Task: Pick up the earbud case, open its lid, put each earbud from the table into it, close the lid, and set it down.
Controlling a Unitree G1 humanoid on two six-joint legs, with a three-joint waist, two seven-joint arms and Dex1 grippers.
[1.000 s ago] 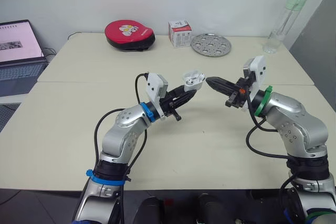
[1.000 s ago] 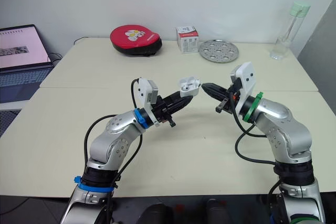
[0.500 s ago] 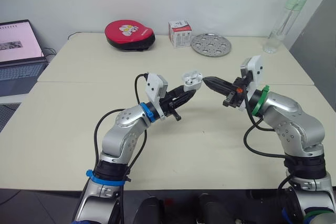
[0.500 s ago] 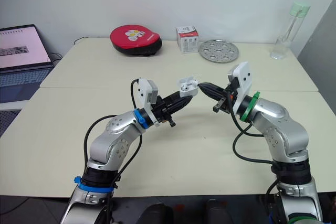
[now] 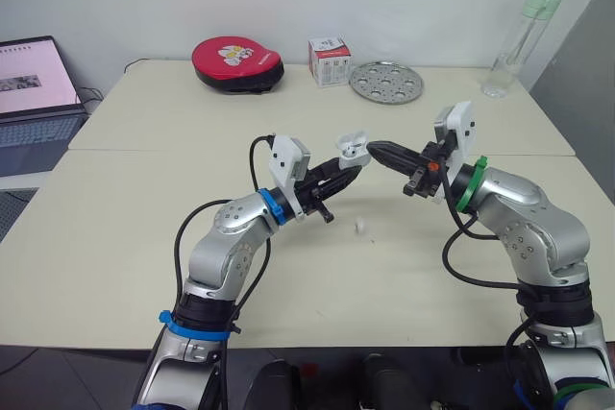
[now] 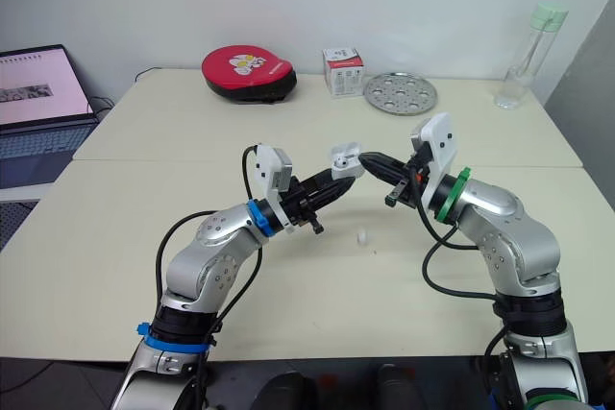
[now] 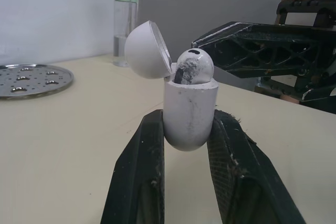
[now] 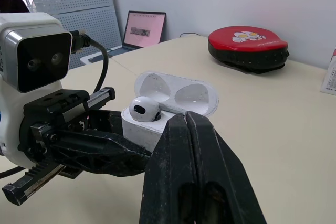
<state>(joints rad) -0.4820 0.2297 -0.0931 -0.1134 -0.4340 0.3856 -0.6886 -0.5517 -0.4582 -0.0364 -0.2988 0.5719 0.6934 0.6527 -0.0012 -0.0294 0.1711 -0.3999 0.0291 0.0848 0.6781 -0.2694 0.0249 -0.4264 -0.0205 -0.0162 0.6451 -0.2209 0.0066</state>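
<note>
Left gripper (image 5: 348, 170) clamps earbud case (image 7: 190, 114), cream table (image 5: 144, 228)

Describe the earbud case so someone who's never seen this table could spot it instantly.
Look above the middle of the cream table. There the left hand pinches the earbud case between black fingers. It is small, white and rounded, its lid flipped open with one earbud seated inside.
</note>
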